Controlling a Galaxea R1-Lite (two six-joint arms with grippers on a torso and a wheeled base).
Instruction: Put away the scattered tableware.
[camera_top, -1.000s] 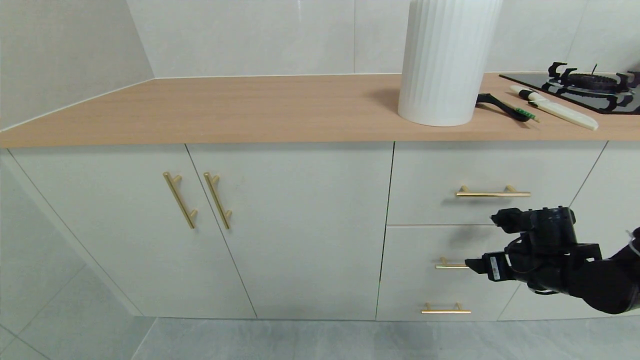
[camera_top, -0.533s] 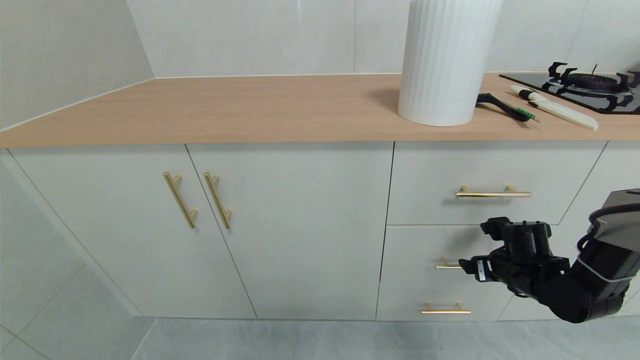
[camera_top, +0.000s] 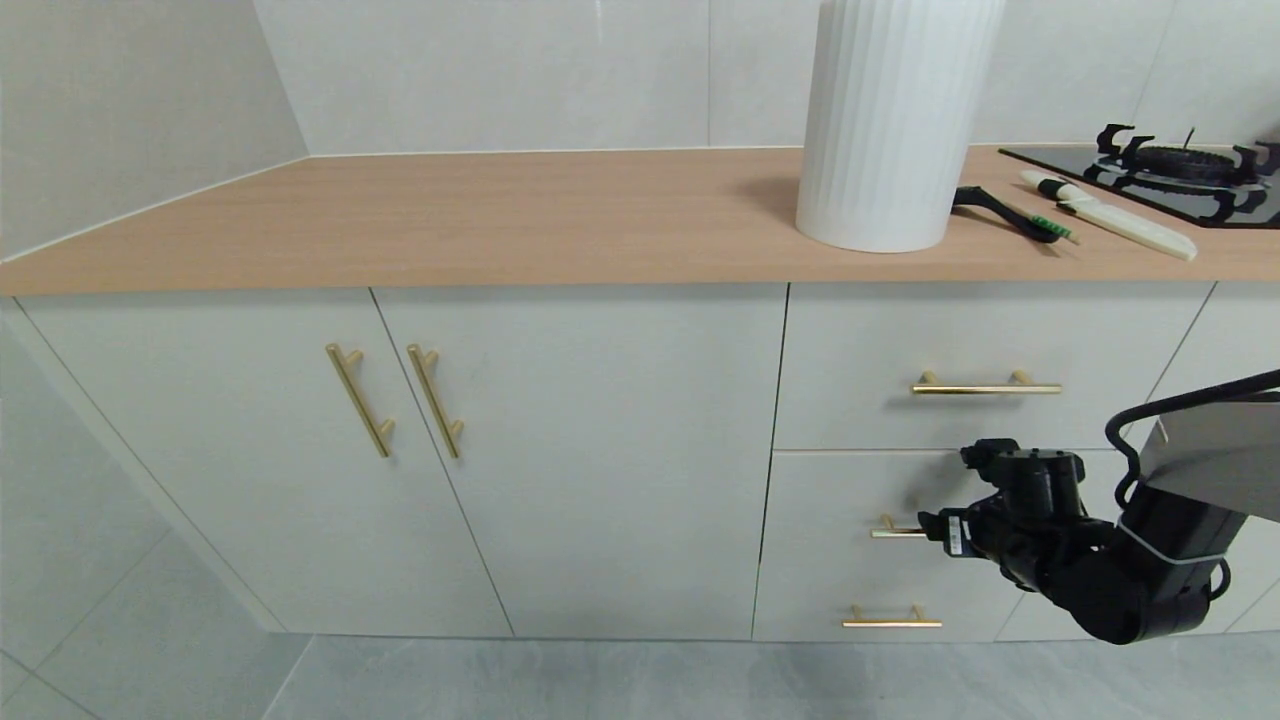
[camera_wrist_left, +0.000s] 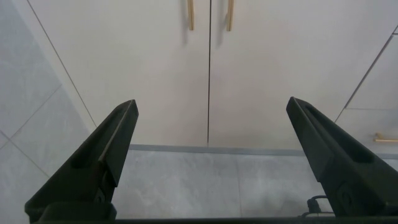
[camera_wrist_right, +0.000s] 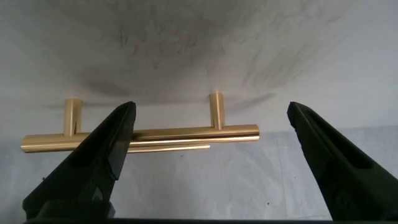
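On the wooden counter (camera_top: 500, 215) lie a black-handled utensil (camera_top: 1004, 213) and a cream-coloured knife (camera_top: 1112, 222), to the right of a tall white ribbed container (camera_top: 888, 120). My right gripper (camera_top: 962, 490) is low in front of the drawers, open, right by the middle drawer's gold handle (camera_top: 893, 532). In the right wrist view that handle (camera_wrist_right: 143, 137) runs across between the spread fingers of the right gripper (camera_wrist_right: 210, 109), with the drawer front close behind. My left gripper (camera_wrist_left: 212, 102) is open and holds nothing, facing the double cabinet doors (camera_wrist_left: 209, 68) above the floor.
A black gas hob (camera_top: 1180, 170) sits at the counter's far right. Below are a top drawer handle (camera_top: 985, 387) and a bottom drawer handle (camera_top: 892, 623). Two cabinet door handles (camera_top: 398, 400) are to the left. Grey tiled floor (camera_top: 500, 680) lies below.
My right arm has swung in towards the drawers; its gripper moved left and slightly down, nearer the middle drawer's handle. The counter's objects have not moved.
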